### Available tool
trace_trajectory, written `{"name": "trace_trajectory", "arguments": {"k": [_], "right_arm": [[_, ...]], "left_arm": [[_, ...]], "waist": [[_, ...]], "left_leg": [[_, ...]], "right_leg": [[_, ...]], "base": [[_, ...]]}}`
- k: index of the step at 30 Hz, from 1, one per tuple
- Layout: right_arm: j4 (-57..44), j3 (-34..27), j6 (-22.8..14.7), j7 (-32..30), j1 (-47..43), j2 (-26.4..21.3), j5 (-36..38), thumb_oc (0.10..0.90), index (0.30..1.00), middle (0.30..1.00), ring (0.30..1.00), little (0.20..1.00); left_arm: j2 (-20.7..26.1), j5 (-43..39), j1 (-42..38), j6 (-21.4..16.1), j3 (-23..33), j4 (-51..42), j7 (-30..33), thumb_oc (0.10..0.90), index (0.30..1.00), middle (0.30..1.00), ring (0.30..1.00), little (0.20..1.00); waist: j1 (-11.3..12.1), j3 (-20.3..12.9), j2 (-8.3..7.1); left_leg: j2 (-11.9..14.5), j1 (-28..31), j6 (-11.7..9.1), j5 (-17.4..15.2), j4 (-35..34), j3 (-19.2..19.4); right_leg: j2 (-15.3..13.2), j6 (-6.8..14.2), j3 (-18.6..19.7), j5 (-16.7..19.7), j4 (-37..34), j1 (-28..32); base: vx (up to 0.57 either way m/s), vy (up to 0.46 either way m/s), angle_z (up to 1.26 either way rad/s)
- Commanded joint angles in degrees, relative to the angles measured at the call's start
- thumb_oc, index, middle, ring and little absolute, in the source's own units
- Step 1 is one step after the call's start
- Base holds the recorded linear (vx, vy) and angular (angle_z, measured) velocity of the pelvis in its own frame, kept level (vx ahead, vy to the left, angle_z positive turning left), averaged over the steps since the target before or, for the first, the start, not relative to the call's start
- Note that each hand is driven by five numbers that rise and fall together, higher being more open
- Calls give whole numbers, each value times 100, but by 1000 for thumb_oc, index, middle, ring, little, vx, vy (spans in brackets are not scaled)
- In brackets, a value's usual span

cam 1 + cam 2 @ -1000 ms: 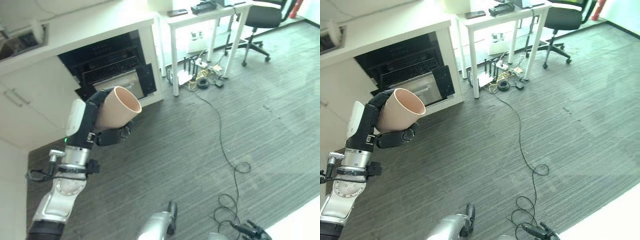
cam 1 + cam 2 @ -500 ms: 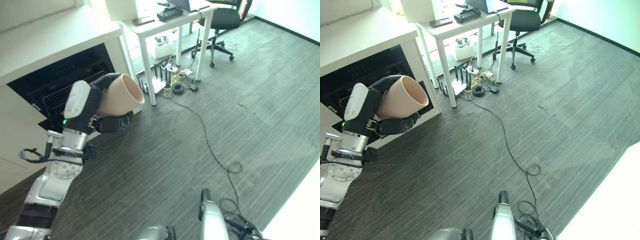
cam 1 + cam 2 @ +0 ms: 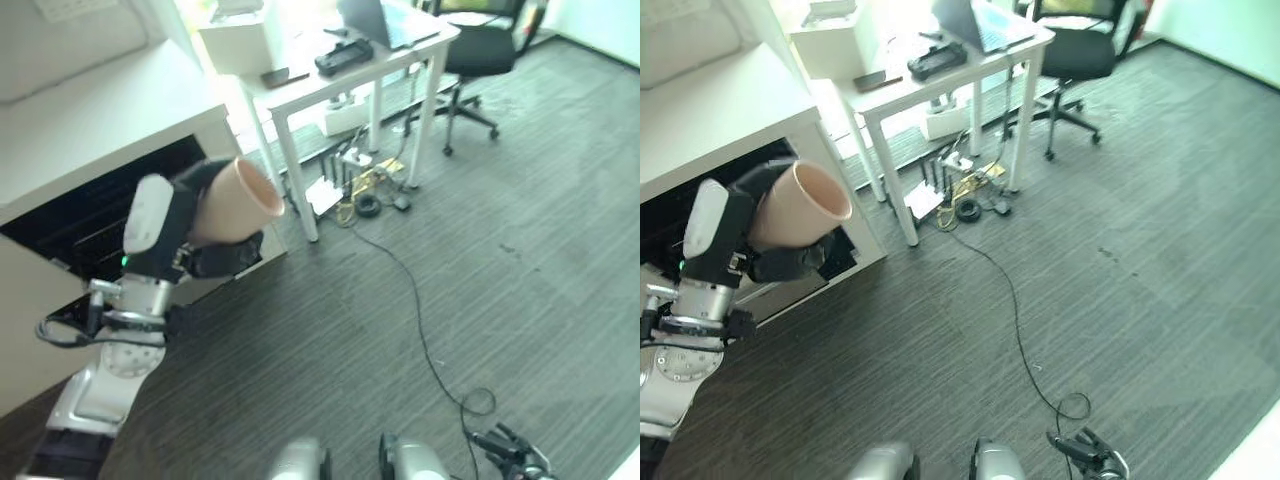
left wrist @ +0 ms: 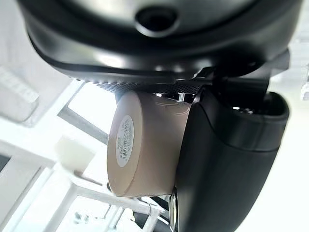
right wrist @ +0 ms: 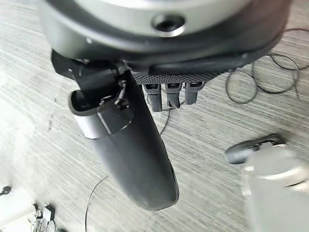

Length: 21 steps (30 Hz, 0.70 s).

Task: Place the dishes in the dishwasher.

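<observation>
item 1, dishwasher (image 3: 95, 215): dark open cavity under the white counter (image 3: 90, 110), left of frame; rack wires are faintly visible inside. it is the destination.

item 2, white desk (image 3: 345, 65): upper centre, with an office chair (image 3: 1075, 50) to its right and a tangle of plugs and cables (image 3: 365, 190) on the floor beneath it. not part of the job; i keep the arm clear of that side.

item 3, left hand (image 3: 195, 245): centre left of frame, raised in front of the dishwasher opening, fingers and thumb curled around the cup.

item 4, cup (image 3: 235, 200): beige, tilted nearly on its side, mouth toward the desk and base toward the wrist. in the left wrist view the cup (image 4: 145, 145) lies wedged between the thumb on one flank and the palm, its labelled base facing the camera.

item 5, right hand (image 5: 130, 145): hanging low over the grey floor, fingers relaxed and holding nothing; idle.

handling note, my judgement: the carry is under way and the cup is not yet in the rack. i would swing the hand left toward the opening, keep the grasp firm, turn the mouth downward before lowering, and release only once the rim is seated among the wires.
</observation>
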Motion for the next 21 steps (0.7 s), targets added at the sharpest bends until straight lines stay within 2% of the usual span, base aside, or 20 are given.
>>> {"name": "trace_trajectory", "arguments": {"k": [1,3,5,6,7,9,12,13,14,16,19,21], "right_arm": [[-163,167,20,-39,239,-83,76,800,900,900,900,900],[-97,234,51,-63,254,-76,122,800,900,900,900,900],[-42,251,-13,-166,297,-39,165,800,900,900,900,900],[-43,250,-18,-177,303,-39,172,800,900,900,900,900],[-42,200,-14,-345,296,-12,231,800,900,900,900,900],[-21,113,-45,-330,312,34,217,800,900,900,900,900],[-82,112,-169,-370,344,173,88,800,900,900,900,900],[-170,120,-176,-412,349,266,148,800,900,900,900,900],[-214,134,-183,-430,348,302,140,800,900,900,900,900],[-356,209,-240,-431,375,405,45,800,900,900,900,900],[-399,308,-255,-410,373,442,17,800,900,900,900,900],[-395,372,-291,-345,342,423,25,800,900,900,900,900]], "left_arm": [[196,-457,-404,-288,878,-268,750,400,300,300,300,300],[121,-379,-394,-305,865,-272,828,400,300,300,300,300],[-58,-234,-390,-446,909,-220,803,400,300,300,300,300],[-75,-218,-385,-460,909,-217,809,400,300,300,300,300],[-254,61,-217,-675,948,-159,914,400,300,300,300,300],[-281,294,-144,-835,967,-126,1028,400,300,300,300,300],[-170,348,-189,-802,972,-168,1131,400,300,300,300,300],[-41,264,-259,-705,950,-181,1138,400,300,300,300,300],[11,239,-306,-655,907,-172,1156,400,300,300,300,300],[118,276,-430,-460,798,-175,1225,400,300,300,300,300],[206,261,-441,-266,821,-203,1225,400,300,300,300,300],[260,257,-439,-189,835,-188,1272,400,300,300,300,300]], "waist": [[35,-193,160],[123,-181,286],[203,-199,342],[205,-206,344],[244,-328,415],[268,-422,453],[282,-534,514],[240,-574,561],[204,-562,584],[151,-528,601],[162,-532,614],[145,-530,622]], "left_leg": [[318,556,-60,234,-1509,-186],[510,75,-239,294,-1509,-397],[687,-231,-375,473,-1509,-283],[692,-237,-378,477,-1509,-272],[699,-195,-367,418,-1509,-324],[618,-105,-300,324,-1509,-365],[507,67,-149,136,-1509,-430],[357,264,57,-51,-1509,-576],[288,348,153,-121,-1509,-633],[18,493,410,-265,-1509,-856],[-130,607,545,-334,-1509,-1021],[-176,667,572,-373,-1509,-1132]], "right_leg": [[-47,679,22,-195,59,-230],[81,688,89,-370,59,-56],[43,708,-27,-502,59,102],[37,710,-33,-507,59,103],[-5,761,-60,-580,59,218],[-38,798,-70,-662,59,365],[-65,823,-215,-708,59,575],[-52,906,-368,-195,75,733],[-57,952,-388,-3,418,640],[8,1075,-293,397,1667,161],[-4,1058,-238,595,2517,-273],[49,1004,-123,563,2384,-550]], "base": [[330,200,-27],[248,180,-28],[239,193,-4],[301,363,-22],[254,346,-38],[250,330,-44],[213,242,10],[225,295,31],[183,316,39],[87,204,63],[76,64,73],[51,-55,17]]}}
